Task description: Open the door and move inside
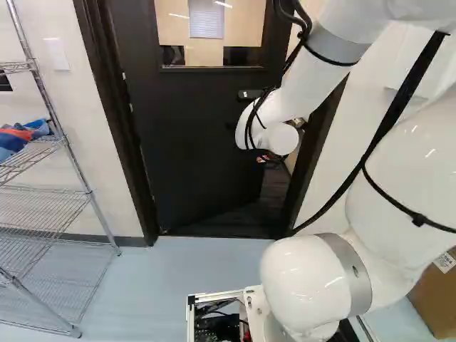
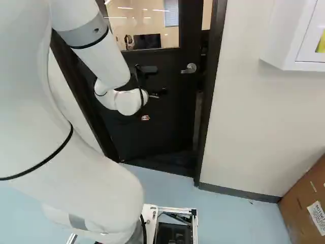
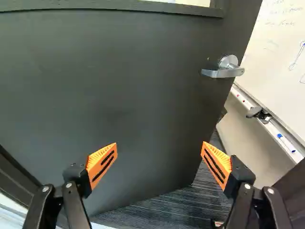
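Dark against the dark door [image 2: 167,117], my gripper [image 2: 145,117] is in front of it in the right base view, only an orange pad showing clearly. The door [image 1: 192,135] stands ajar, swung away from the arm, with a gap along its handle side. In the wrist view the gripper [image 3: 159,144] is open, nothing between its fingers, facing the door panel [image 3: 109,95]. The silver lever handle [image 3: 224,71] lies ahead and off to one side, apart from both fingers; the right base view shows this handle [image 2: 189,68] too. In the left base view the arm hides it.
Dark door frame [image 2: 207,101] borders the opening. Beyond lie dark carpet [image 3: 167,210] and a whiteboard [image 3: 281,62] with a marker tray. A wire shelf [image 1: 50,206] stands left in the left base view. A white cabinet [image 2: 294,40] and cardboard box [image 2: 304,203] are at the right base view's right.
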